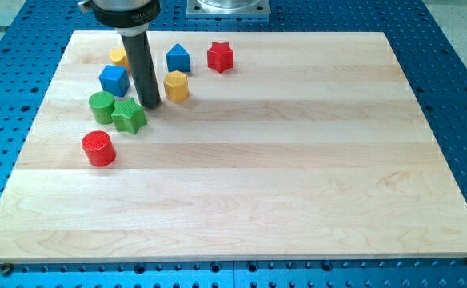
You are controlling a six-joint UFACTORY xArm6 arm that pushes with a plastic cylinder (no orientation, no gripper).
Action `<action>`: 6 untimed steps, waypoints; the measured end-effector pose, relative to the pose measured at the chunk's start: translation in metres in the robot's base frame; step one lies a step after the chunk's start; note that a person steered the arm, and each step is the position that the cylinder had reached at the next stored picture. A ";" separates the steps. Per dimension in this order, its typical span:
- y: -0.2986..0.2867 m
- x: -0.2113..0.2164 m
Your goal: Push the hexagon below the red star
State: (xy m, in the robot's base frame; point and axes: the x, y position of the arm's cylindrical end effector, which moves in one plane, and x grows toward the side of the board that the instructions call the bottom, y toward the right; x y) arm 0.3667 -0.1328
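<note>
Then our tip (150,104) stood just left of the yellow hexagon (176,86), beside the green star (129,117); we carried no gripper.

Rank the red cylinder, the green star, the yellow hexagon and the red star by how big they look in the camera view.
1. Red cylinder and green star: look about alike, so no ranking between them.
2. Yellow hexagon and red star: look smaller, about alike.
The upper pair may sit farther from the camera, so true sizes stay unsure.

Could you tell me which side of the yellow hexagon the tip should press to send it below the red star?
Press the yellow hexagon on its left face, since the red star sits up and to its right. My tip is already just left of it, beside the green star.
</note>
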 end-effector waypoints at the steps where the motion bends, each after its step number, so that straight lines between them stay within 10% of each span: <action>1: 0.002 -0.001; 6: 0.086 -0.038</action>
